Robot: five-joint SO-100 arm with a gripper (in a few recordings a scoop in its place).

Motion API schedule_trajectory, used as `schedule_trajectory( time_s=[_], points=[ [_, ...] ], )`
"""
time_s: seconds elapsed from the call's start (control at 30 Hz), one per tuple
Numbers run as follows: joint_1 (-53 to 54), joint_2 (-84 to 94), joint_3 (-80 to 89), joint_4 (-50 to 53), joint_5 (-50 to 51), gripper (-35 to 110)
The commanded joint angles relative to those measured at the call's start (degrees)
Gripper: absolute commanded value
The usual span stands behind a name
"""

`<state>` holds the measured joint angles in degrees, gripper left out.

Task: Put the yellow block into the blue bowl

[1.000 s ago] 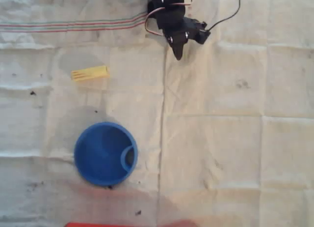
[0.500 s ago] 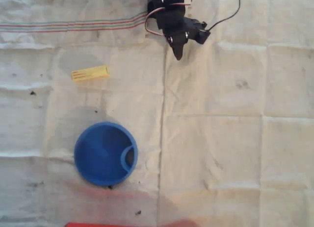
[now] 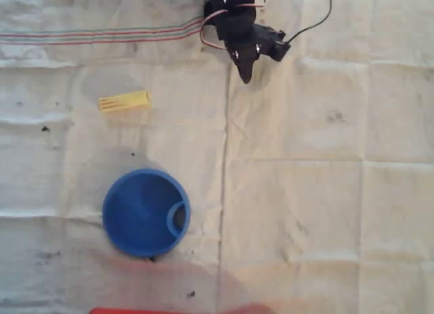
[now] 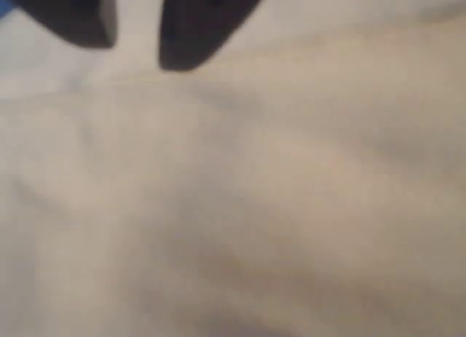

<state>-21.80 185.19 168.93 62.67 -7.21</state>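
Yellow block (image 3: 124, 101) flat on the creased white cloth (image 3: 325, 192), upper left in the overhead view, long side nearly level, touching nothing; blue bowl (image 3: 146, 212) below it and slightly to the right, well apart, upright, small loop handle at the right inner rim, no contents visible; black gripper (image 3: 246, 73) at top centre, tip pointing down the picture, well right of the block, holding nothing; dark fingers (image 4: 196, 31) blurred at the top of the wrist view, parted by a narrow pale gap, over bare cloth; red edge (image 3: 180, 310) at the bottom border.
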Motion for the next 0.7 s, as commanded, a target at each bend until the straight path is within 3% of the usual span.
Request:
schedule_trajectory(
  time_s=[0.0, 0.13, 0.43, 0.67],
  points=[
    [-0.1, 4.3, -14.9, -1.6, 0.0, 1],
    [-0.1, -6.6, -25.7, -1.8, -1.4, 1],
    [3.6, -51.1, -60.7, -0.3, -8.3, 0],
    [12.7, -78.3, -87.8, 14.2, -19.6, 0]
  ],
)
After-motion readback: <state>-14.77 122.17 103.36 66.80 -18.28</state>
